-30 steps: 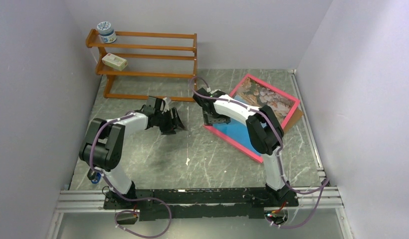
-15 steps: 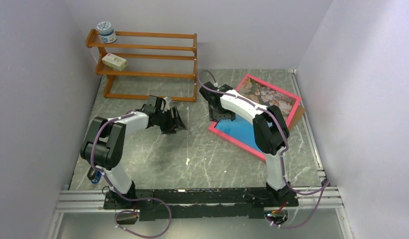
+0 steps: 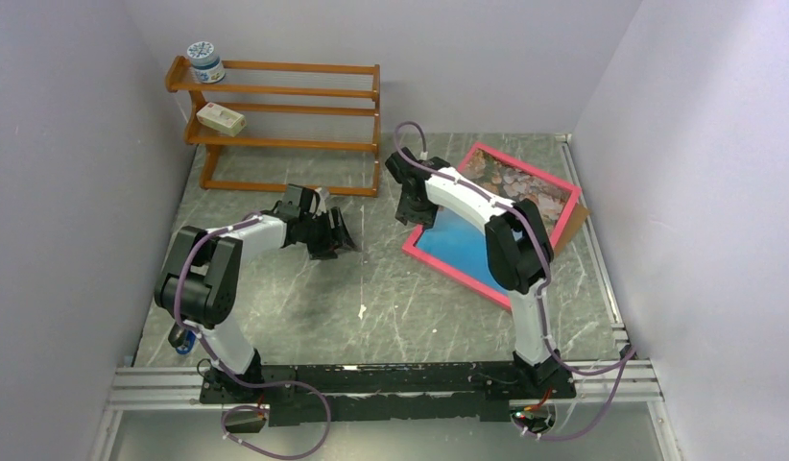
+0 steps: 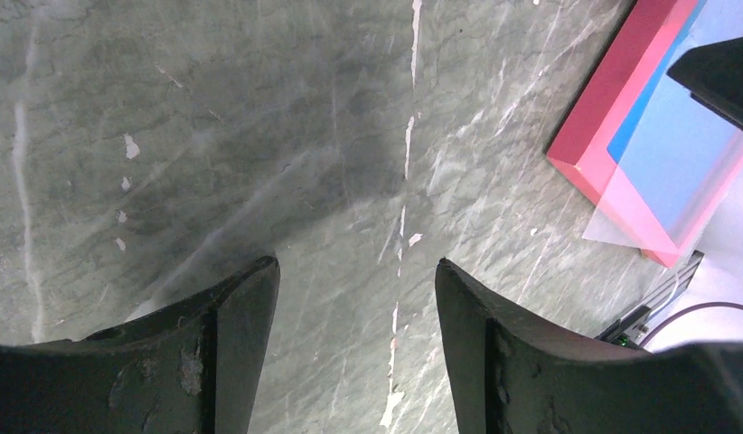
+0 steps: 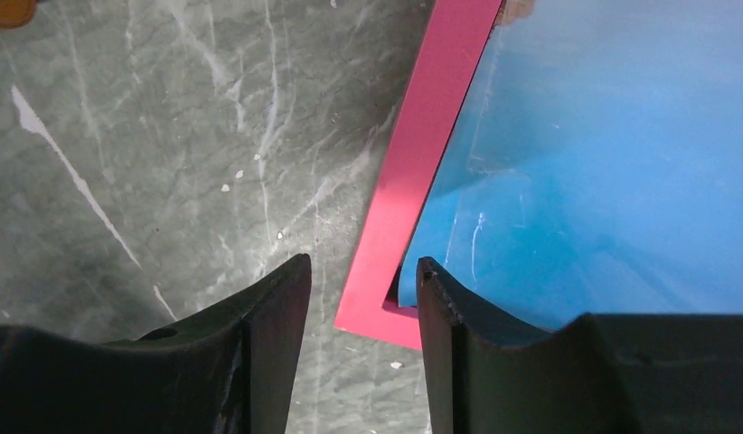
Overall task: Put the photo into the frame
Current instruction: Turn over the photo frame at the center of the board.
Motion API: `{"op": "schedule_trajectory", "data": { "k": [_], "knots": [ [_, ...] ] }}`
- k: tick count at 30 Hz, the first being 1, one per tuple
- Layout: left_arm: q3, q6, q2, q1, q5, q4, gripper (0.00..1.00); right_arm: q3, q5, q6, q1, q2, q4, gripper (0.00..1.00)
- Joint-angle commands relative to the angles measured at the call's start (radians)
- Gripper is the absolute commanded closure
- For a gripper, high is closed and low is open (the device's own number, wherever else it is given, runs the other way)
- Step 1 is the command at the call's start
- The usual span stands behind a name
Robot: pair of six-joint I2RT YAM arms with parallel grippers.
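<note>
The frame, bright pink, lies flat on the right half of the table. The photo rests inside it face up, with blue sky and rocky shore showing. My right gripper hovers over the frame's left corner. In the right wrist view its jaws stand apart on either side of that corner, with the pink frame edge and the blue photo beneath them. My left gripper sits mid-table, open over bare stone and holding nothing. The frame shows at the upper right of the left wrist view.
A brown hardboard sheet pokes out from under the frame's right corner. A wooden slatted rack stands at the back left with a jar and a white box on it. Walls close in on both sides.
My right gripper has moved back toward the frame's left corner and its jaws have narrowed. The frame has shifted slightly. The left arm has not moved.
</note>
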Motion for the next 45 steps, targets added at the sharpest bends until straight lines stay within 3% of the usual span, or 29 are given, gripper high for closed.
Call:
{"op": "schedule_trajectory", "data": {
  "k": [1, 16, 22, 25, 31, 35, 45],
  "knots": [
    [0.019, 0.012, -0.042, 0.002, -0.026, -0.015, 0.3, 0.04, -0.005, 0.077, -0.005, 0.04, -0.016, 0.5],
    [0.028, 0.01, -0.032, 0.002, -0.018, -0.019, 0.3, 0.079, -0.085, 0.118, -0.034, 0.118, -0.013, 0.54],
    [0.043, 0.012, -0.036, 0.002, 0.012, -0.02, 0.3, 0.052, -0.16, 0.128, -0.043, 0.08, 0.062, 0.77],
    [0.054, 0.01, -0.05, 0.002, 0.044, -0.015, 0.28, -0.013, -0.203, 0.131, -0.044, 0.003, 0.154, 0.83],
    [0.096, 0.013, -0.089, 0.002, 0.097, -0.019, 0.22, -0.132, -0.269, 0.153, -0.057, -0.154, 0.29, 0.84],
    [0.119, 0.012, -0.098, 0.002, 0.17, -0.003, 0.07, -0.219, -0.305, 0.183, -0.074, -0.236, 0.356, 0.84],
    [0.06, -0.108, -0.111, 0.002, 0.415, 0.286, 0.11, -0.392, -0.448, 0.256, -0.099, -0.332, 0.632, 0.84]
  ]
}}
